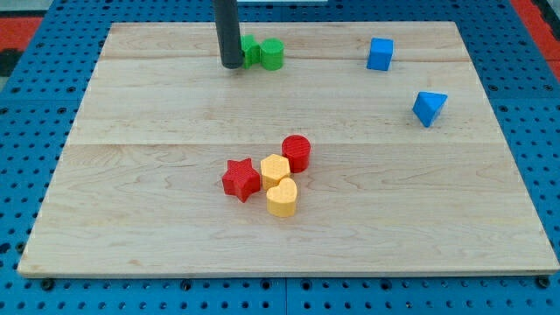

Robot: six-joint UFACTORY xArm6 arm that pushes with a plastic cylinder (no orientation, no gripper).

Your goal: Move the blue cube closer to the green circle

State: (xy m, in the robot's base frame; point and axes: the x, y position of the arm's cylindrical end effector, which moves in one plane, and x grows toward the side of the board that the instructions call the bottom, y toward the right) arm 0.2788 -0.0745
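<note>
Pale wooden board (131, 201) of glued planks, laid on a blue pegboard (26, 131) dotted with holes; a strip of red showing at the view's top corners.

Dark rod coming down from the view's top, my tip (232, 65) planted on the board near its top edge, left of centre. No pincer on this arm at all, so nothing spread, pressed together or pinching: only the bare rod end.

Just to the right of my tip, partly hidden behind the rod, a green block (250, 50) of unclear shape, seemingly touching or all but touching the rod. Right beside that one, touching it, the green circle (272, 54), a short upright cylinder.

Blue cube (380, 53) well to the right of the green circle, near the board's top edge, at about the same level, with bare wood between. Lower and further right, a blue block (429, 108) of wedge-like or triangular form, standing apart from the cube.

Around the board's middle, a tight cluster: red cylinder (296, 152) at upper right, yellow block (275, 169) of roughly hexagonal outline just below-left and touching it, red star (241, 178) at the left, yellow heart (282, 198) at the bottom. All four close together, far from my tip and from the cube.
</note>
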